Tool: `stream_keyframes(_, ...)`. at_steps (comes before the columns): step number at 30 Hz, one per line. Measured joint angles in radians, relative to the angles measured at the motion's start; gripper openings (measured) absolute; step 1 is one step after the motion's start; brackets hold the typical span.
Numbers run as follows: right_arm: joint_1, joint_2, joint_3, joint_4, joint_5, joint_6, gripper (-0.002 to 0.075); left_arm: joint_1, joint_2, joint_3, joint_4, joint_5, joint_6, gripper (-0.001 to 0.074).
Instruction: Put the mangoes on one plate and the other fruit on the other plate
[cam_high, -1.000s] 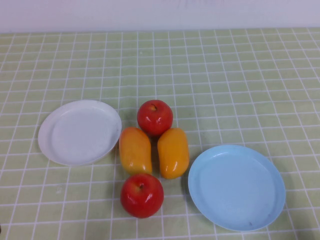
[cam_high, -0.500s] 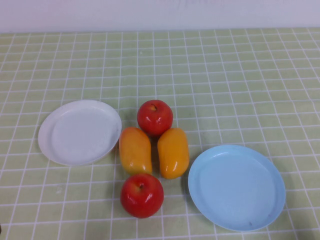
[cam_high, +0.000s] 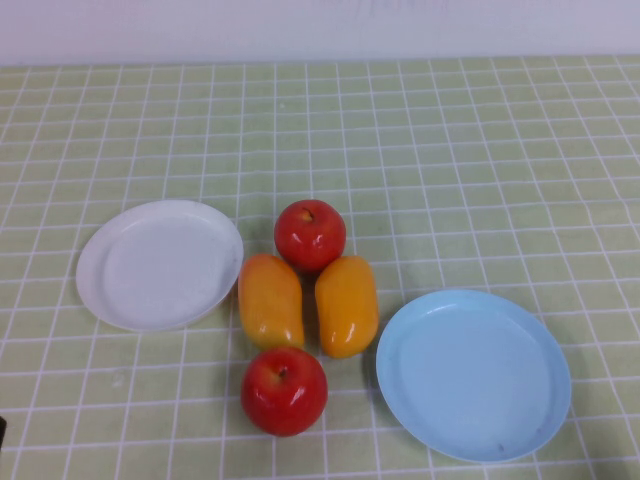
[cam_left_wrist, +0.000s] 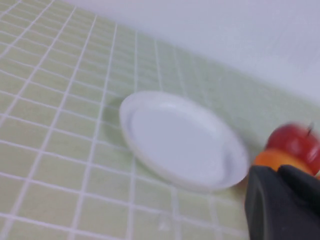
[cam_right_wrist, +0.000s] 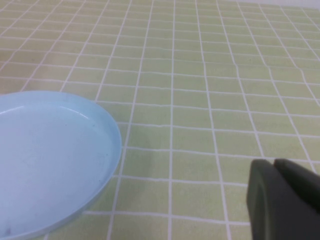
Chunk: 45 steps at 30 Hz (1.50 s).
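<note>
Two orange mangoes (cam_high: 270, 300) (cam_high: 346, 305) lie side by side in the middle of the table. One red apple (cam_high: 310, 235) sits just behind them and another apple (cam_high: 284, 390) just in front. The white plate (cam_high: 160, 264) lies to their left and the light blue plate (cam_high: 473, 374) to their right, both bare. My left gripper (cam_left_wrist: 277, 170) is shut and holds nothing; it hangs near the white plate (cam_left_wrist: 180, 140), with an apple (cam_left_wrist: 296, 142) and a mango (cam_left_wrist: 275, 159) beyond its tips. My right gripper (cam_right_wrist: 274, 162) is shut and empty, beside the blue plate (cam_right_wrist: 47, 160).
The table wears a green cloth with a white grid (cam_high: 450, 150). A white wall runs along its far edge. A dark sliver of the left arm (cam_high: 1, 430) shows at the lower left edge of the high view.
The dark sliver of the left arm has crept a little further into the lower left corner of the high view. Fruit and plates have not moved.
</note>
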Motion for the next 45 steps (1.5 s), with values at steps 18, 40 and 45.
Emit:
stream_keyframes(18,0.0,0.0,0.0,0.0,0.0,0.0,-0.0015,0.0,0.192,-0.254,-0.172,0.188,-0.035,0.0001)
stream_keyframes(40,0.0,0.0,0.0,0.0,0.0,0.0,-0.0015,-0.318,1.219,-0.967,0.01,0.669,0.277,0.0001)
stream_keyframes(45,0.0,0.0,0.0,0.0,0.0,0.0,-0.0015,-0.509,1.364,-1.091,0.145,0.739,0.165,0.0)
